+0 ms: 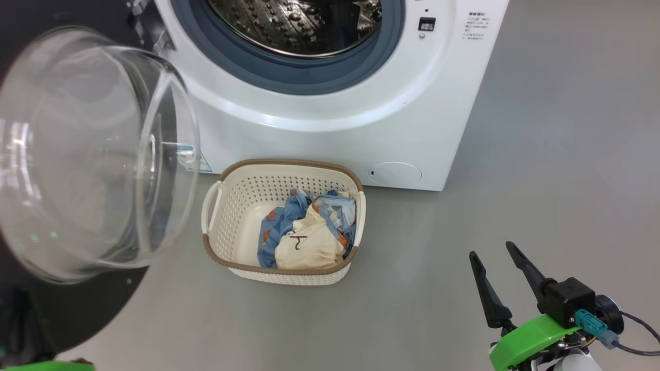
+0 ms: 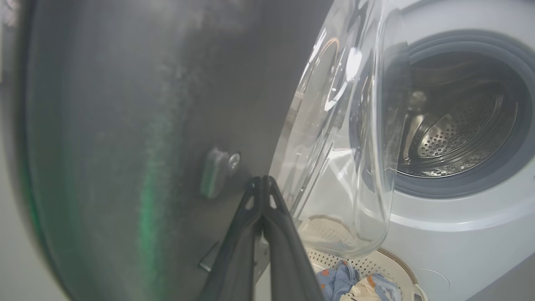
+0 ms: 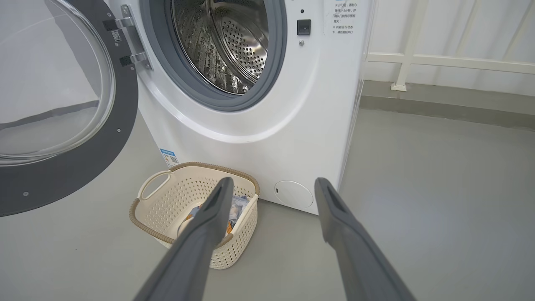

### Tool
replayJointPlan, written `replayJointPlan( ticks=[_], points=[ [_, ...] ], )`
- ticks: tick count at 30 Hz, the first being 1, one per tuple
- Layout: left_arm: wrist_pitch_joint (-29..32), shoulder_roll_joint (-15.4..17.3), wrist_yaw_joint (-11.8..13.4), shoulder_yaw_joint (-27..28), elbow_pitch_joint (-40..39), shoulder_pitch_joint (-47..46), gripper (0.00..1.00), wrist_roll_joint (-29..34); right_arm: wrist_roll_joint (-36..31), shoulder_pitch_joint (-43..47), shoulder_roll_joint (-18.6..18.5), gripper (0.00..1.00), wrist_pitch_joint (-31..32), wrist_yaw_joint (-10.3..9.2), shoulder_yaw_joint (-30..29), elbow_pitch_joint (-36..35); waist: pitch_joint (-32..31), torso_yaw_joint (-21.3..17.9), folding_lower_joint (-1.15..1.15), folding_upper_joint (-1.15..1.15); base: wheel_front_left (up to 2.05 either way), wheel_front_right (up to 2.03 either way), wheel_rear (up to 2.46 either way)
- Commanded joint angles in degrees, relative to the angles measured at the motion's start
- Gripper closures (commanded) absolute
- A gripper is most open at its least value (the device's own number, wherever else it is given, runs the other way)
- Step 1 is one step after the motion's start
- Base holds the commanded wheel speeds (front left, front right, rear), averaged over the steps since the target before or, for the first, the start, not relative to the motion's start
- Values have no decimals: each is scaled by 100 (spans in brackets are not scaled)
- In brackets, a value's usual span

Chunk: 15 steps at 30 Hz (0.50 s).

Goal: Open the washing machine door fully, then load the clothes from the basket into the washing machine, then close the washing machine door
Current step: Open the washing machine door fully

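Observation:
The white washing machine [image 1: 361,129] stands at the top with its steel drum [image 1: 304,26] exposed. Its black door [image 1: 103,304] is swung out to the left, the clear glass bowl [image 1: 93,154] bulging toward me. On the floor in front sits the cream basket [image 1: 289,162], holding blue and cream clothes [image 1: 309,232]. In the left wrist view my left gripper [image 2: 261,179] is shut and empty, its tips close against the door's inner face [image 2: 125,125] beside the bowl. My right gripper [image 1: 491,248] hangs open and empty, right of the basket [image 3: 154,225] and above the floor.
Grey floor [image 1: 541,180] spreads to the right of the machine and basket. A white railing [image 3: 418,58] runs along the wall behind the machine's right side. The door's latch [image 2: 215,171] juts from its inner face.

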Motion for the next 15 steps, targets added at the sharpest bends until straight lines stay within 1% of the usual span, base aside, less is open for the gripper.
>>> replayJointPlan(
  ticks=[1,7,9,10,15],
  points=[
    [-37,196,2,392,-65,-276,100,84,39,-121,-27,0,-68,16,182,-124,43,-39,0,0,0,0,0],
    [-37,259,-138,1074,286,-703,100,217,52,-172,-79,0,-68,16,219,-107,163,-128,0,0,0,0,0],
    [-37,321,-206,1301,428,-848,100,232,56,-183,-98,0,-68,16,212,-106,199,-151,0,0,0,0,0],
    [-37,396,-287,1493,577,-983,100,266,63,-201,-114,0,-68,16,207,-108,236,-174,0,0,0,0,0],
    [-37,594,-461,1853,940,-1314,100,416,63,-243,-127,0,-68,16,196,-127,326,-203,0,0,0,0,0]
  ],
)
